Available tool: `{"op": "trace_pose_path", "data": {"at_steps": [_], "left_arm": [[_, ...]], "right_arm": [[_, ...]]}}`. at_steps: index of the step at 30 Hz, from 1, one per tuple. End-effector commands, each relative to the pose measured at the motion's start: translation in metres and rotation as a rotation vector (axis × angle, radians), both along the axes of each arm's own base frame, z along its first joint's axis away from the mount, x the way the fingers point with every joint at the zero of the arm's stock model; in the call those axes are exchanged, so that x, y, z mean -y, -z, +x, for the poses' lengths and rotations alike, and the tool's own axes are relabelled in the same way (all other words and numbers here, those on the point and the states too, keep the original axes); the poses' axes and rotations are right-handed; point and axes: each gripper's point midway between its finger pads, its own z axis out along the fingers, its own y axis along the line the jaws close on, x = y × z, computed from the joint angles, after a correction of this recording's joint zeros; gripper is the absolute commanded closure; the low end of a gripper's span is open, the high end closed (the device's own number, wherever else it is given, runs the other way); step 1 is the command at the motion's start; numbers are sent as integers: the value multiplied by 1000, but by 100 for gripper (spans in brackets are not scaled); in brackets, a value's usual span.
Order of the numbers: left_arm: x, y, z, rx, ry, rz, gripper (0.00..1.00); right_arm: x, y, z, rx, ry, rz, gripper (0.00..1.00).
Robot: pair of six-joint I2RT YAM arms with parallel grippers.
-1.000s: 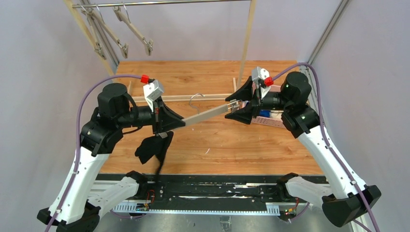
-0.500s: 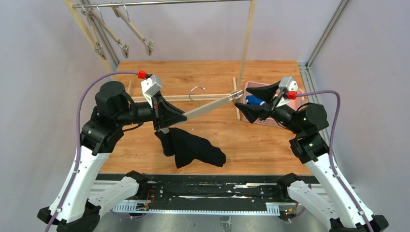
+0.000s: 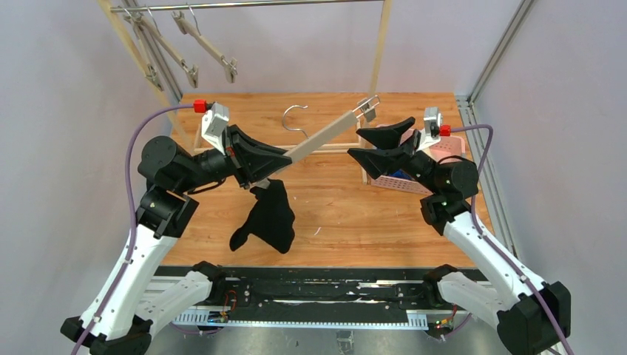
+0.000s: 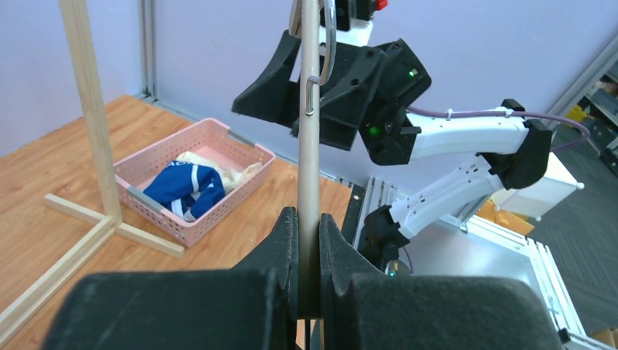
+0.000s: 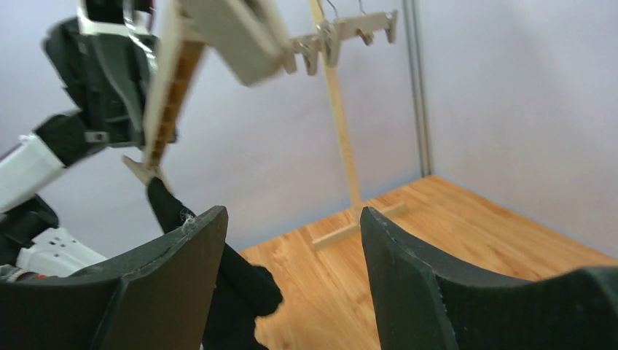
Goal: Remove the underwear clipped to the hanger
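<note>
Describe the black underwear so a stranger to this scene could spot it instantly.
Over the wooden table, the left end effector holds a pale hanger slanted in the air. The black underwear dangles from its lower end, beside that end effector. It alone hangs; the blue pair and cream pair lie in the pink basket.

This is a robotics lab test cell, not a home. A wooden tabletop (image 3: 355, 214) is boxed in by plain lilac wall panels (image 3: 66, 89) and aluminium framing (image 3: 503, 44), and two white-and-black robot arms (image 3: 133, 251) are bolted along a metal base rail with exposed wiring (image 3: 296, 299) at the bottom edge of the top view. The only household props are a bare wooden clothes rack with a metal rail (image 3: 244, 4) and spare clip hangers (image 3: 207, 48) at upper left, and a pink plastic basket (image 4: 227, 203).
</note>
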Motion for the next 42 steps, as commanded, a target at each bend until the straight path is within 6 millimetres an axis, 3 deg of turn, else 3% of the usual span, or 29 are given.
{"op": "trace_pose_path", "data": {"at_steps": [1, 8, 17, 19, 22, 23, 28, 31, 34, 37, 42], "left_arm": [[2, -18, 10, 35, -32, -89, 100], [14, -20, 17, 10, -15, -161, 100], [30, -22, 10, 26, 24, -197, 100], [32, -22, 11, 23, 26, -207, 100], [33, -25, 13, 27, 18, -227, 100], [33, -26, 13, 27, 18, -233, 100], [42, -24, 17, 14, 33, -238, 100], [45, -23, 19, 9, 31, -241, 100], [47, -23, 21, 6, 25, -244, 100], [50, -21, 22, 1, 30, -239, 100], [56, -15, 23, -14, 40, -227, 100]], "right_arm": [[0, -62, -39, 167, -160, 169, 31], [-5, -94, -45, 238, -284, 304, 29], [-17, -107, -42, 258, -308, 329, 29], [-18, -108, -43, 259, -314, 329, 35], [-21, -109, -43, 256, -329, 318, 63], [-22, -109, -43, 254, -334, 313, 68], [-26, -108, -45, 251, -356, 309, 52], [-27, -109, -44, 249, -355, 308, 52], [-28, -109, -44, 251, -362, 298, 65], [-29, -109, -44, 250, -364, 292, 96], [-30, -110, -44, 256, -349, 288, 99]]}}
